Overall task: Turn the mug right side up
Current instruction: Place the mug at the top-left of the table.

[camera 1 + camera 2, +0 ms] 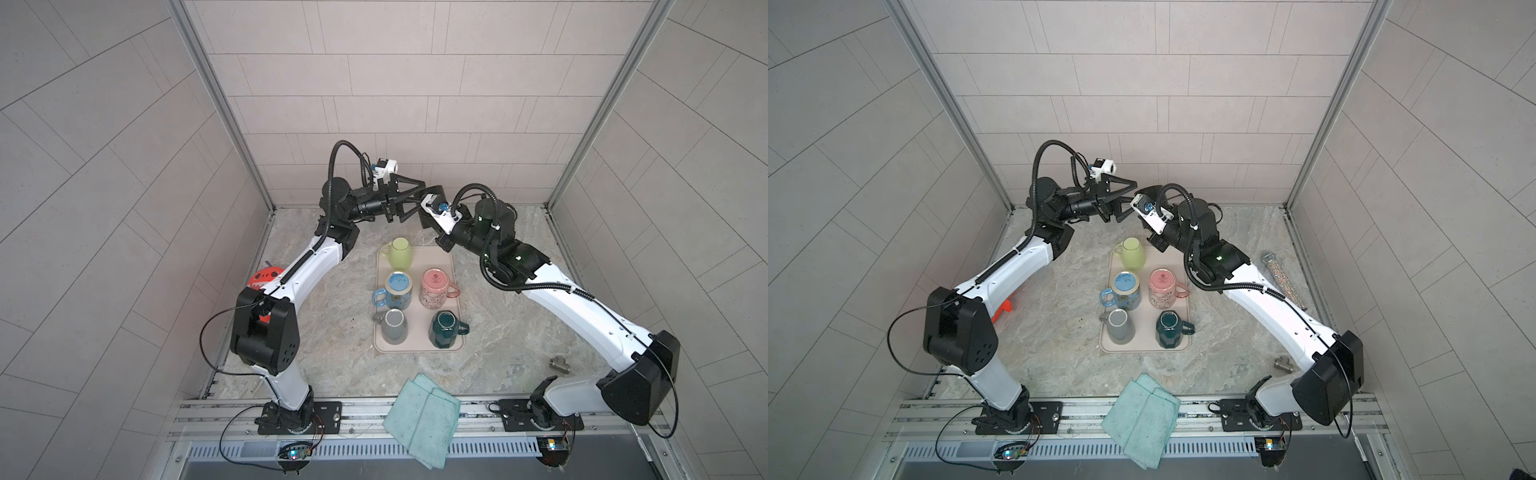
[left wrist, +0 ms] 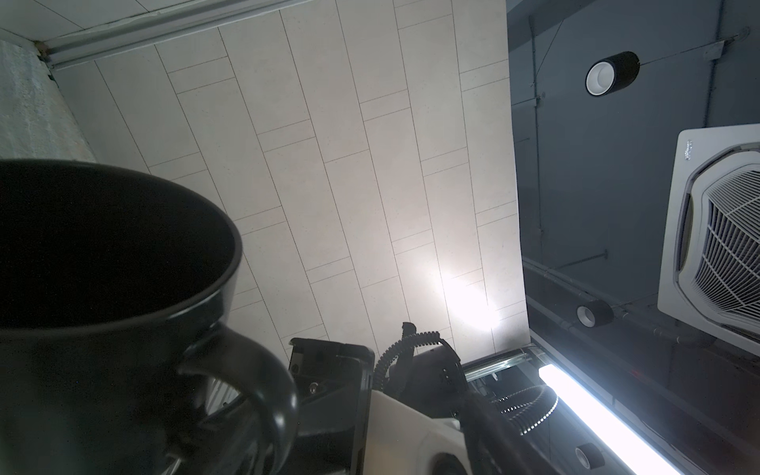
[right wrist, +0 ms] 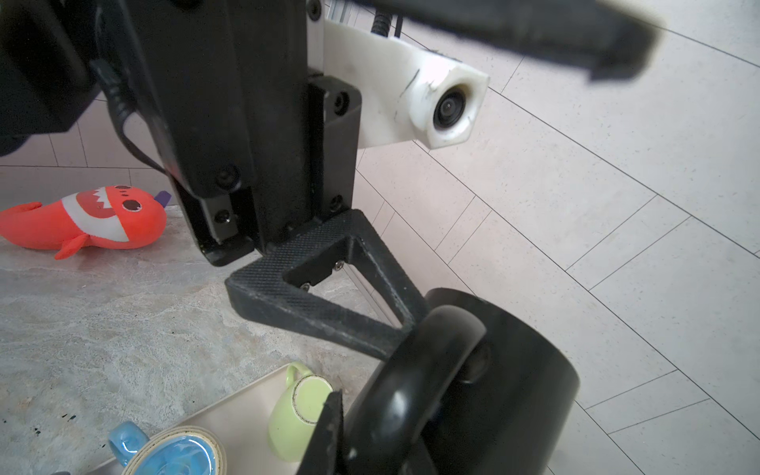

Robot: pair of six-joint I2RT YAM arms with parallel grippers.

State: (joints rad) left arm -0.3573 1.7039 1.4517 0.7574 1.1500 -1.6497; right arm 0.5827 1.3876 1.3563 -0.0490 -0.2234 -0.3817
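Observation:
A black mug (image 1: 437, 194) hangs in the air at the back, above the table's far edge, in both top views (image 1: 1149, 193). My right gripper (image 3: 357, 436) is shut on its handle (image 3: 415, 386). My left gripper (image 1: 419, 194) stands open beside the mug; one of its fingers (image 3: 329, 304) reaches to the mug's side by the handle, the other is a blur well off it. The mug is tilted, and its dark mouth (image 2: 103, 246) faces the left wrist camera. In that view the left gripper's own fingers do not show.
A beige tray (image 1: 451, 266) below carries green (image 1: 401, 253), blue (image 1: 397, 289), pink (image 1: 434, 286), grey (image 1: 392, 328) and dark teal (image 1: 444, 328) mugs. A teal cloth (image 1: 424, 419) lies at the front edge, a red shark toy (image 3: 90, 220) at left, a metal fitting (image 1: 559, 363) and a glitter tube (image 1: 1283, 278) at right.

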